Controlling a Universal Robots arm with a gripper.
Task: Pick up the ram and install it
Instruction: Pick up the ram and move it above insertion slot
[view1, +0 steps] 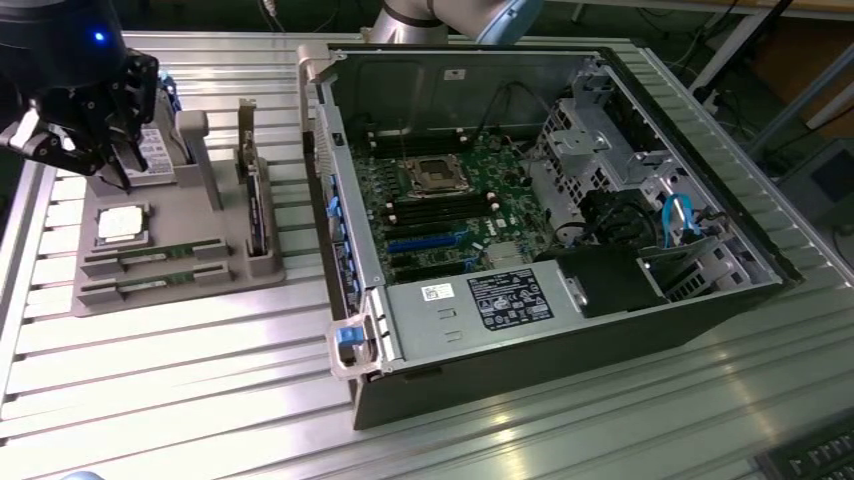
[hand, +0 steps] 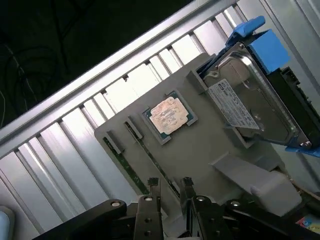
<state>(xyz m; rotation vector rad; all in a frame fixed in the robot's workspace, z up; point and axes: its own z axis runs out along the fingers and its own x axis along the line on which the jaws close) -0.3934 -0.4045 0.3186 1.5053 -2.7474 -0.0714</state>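
One surface (view1: 200, 390) carries the computer case (view1: 441, 80) and, at its nine o'clock, a grey tray (view1: 200, 215) holding the ram (view1: 154, 255) at six o'clock of the processor (view1: 120, 222); the empty, parted pincer (hand: 170, 186), seemingly above it, should square along its length.

Light falls from above, cool and fairly even. In the exterior view the ribbed metal table (view1: 200, 380) throws broad white glare along its near slats. The open computer case (view1: 561, 350) stays dim inside, and its wall on the exterior view's right is almost black. A small blue lamp (view1: 98, 38) glows on the dark robot wrist at the exterior view's far left. In the wrist view the table's slats are washed out, the processor (hand: 169, 114) lid shines pale, and the gripper (hand: 171, 187) sits in shadow.
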